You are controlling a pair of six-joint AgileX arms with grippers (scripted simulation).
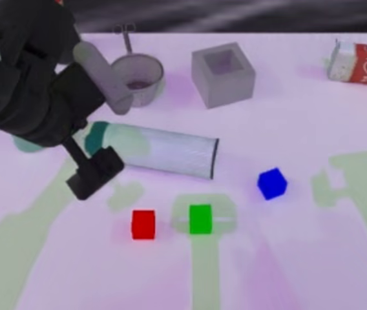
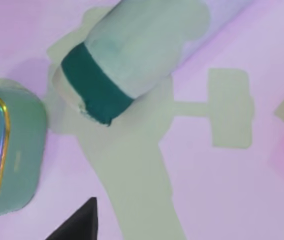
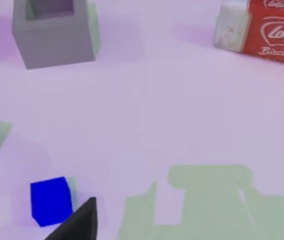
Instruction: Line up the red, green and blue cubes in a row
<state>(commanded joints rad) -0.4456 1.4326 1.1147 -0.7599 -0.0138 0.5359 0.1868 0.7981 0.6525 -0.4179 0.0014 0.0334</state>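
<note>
Nearest, the red cube (image 1: 143, 224) and green cube (image 1: 200, 219) sit level and close, apparently already aligned. The blue cube (image 1: 272, 183) lies farther right, askew, out of line. The left gripper (image 1: 94, 172) hovers left of them; whether its jaws are open I cannot tell. The far-right packet (image 3: 262, 27) reads "Lotus Biscoff".

Bright, even light floods the pale pink table (image 1: 300, 116) — no dim corners anywhere. Shadows fall as flat, pale green patches with crisp edges, one lying under the green cube (image 1: 200, 219) and a long one beside the left gripper (image 1: 94, 173). A soft purple tinge pools around the blue cube (image 1: 272, 183) — and edges look slightly soft throughout, with no glare showing.
</note>
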